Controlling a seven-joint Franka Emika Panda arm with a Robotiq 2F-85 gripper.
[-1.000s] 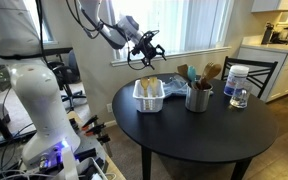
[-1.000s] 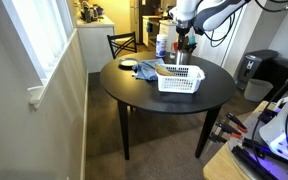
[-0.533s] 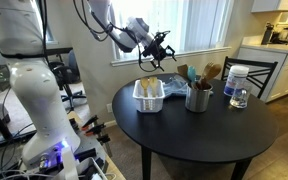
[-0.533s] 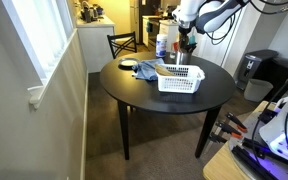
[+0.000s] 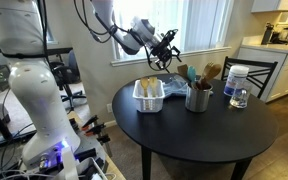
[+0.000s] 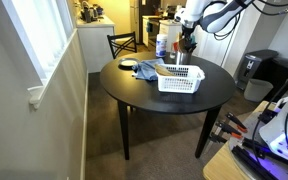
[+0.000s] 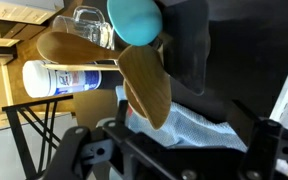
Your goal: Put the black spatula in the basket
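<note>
The grey pot (image 5: 198, 98) stands on the round black table and holds a teal-headed spatula (image 7: 134, 18), tan wooden spoons (image 7: 146, 88) and a broad black head (image 7: 189, 45) that looks like the black spatula. The white slatted basket (image 5: 149, 94) stands next to the pot; it also shows in the other exterior view (image 6: 180, 79). My gripper (image 5: 167, 48) hangs in the air above the basket and pot, open and empty. In the wrist view its fingers (image 7: 174, 160) frame the utensil heads from above.
A blue cloth (image 7: 199, 125) lies behind the basket and pot. A white jar with a blue label (image 5: 237, 79) and a glass (image 5: 238, 99) stand beside the pot. A chair (image 5: 261, 70) stands at the table's far side. The table's front half (image 5: 199, 140) is bare.
My gripper has moved sideways in the air from above the basket toward the pot. It stays open and nothing on the table has moved.
</note>
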